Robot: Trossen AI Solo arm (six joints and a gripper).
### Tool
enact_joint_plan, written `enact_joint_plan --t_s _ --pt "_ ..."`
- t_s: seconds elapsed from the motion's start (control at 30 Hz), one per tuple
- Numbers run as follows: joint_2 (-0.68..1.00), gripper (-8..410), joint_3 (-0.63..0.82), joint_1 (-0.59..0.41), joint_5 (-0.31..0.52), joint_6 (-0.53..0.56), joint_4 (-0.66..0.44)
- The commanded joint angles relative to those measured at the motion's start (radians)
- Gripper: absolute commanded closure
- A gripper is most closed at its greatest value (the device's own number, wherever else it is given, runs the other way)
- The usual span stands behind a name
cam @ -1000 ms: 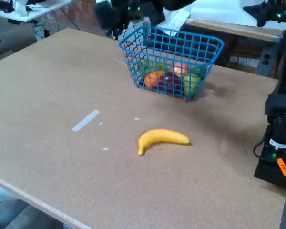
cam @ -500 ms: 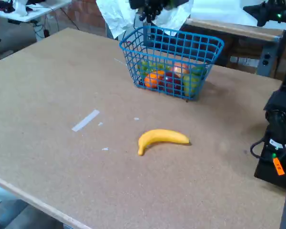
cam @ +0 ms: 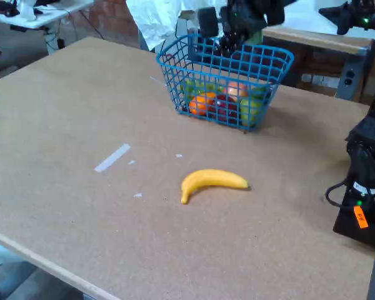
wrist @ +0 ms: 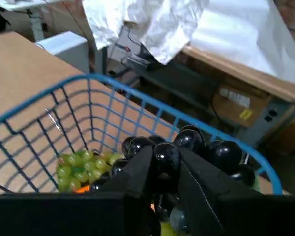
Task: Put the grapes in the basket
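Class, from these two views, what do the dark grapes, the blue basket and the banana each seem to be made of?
Grapes: likely glossy plastic; bright highlights on smooth black spheres.
Basket: looks like coated wire; thin blue grid, even colour.
Banana: probably matte plastic or foam; uniform yellow, no blemishes.

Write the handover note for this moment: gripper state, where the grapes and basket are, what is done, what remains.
Gripper: shut on the grapes, jaws clamped around the dark bunch.
Grapes: held above the open top of the basket, not yet released.
Basket: at the far side of the table, already holding green grapes and other toy fruit.
Banana: lying on the table nearer the camera, untouched.
Done: pick-up and carry.
Left: lower slightly, open the jaws, withdraw.
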Motion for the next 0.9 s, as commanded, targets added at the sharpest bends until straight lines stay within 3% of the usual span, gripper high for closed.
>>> enact_joint_plan --t_s 0.0,0.2,0.3,0.4,0.67,0.87 --pt "-0.002 402 -0.042 -0.021 0.002 0.009 0.042" --pt "-0.002 401 -0.043 -0.047 0.000 0.024 0.053" --pt "-0.002 388 -0.043 -0.061 -0.086 0.023 0.063" --pt "0.001 357 -0.043 -0.081 -0.157 0.033 0.080" --pt "0.000 243 -0.043 -0.085 -0.156 0.031 0.124" --pt "0.001 193 -0.043 -0.085 -0.155 0.033 0.123"
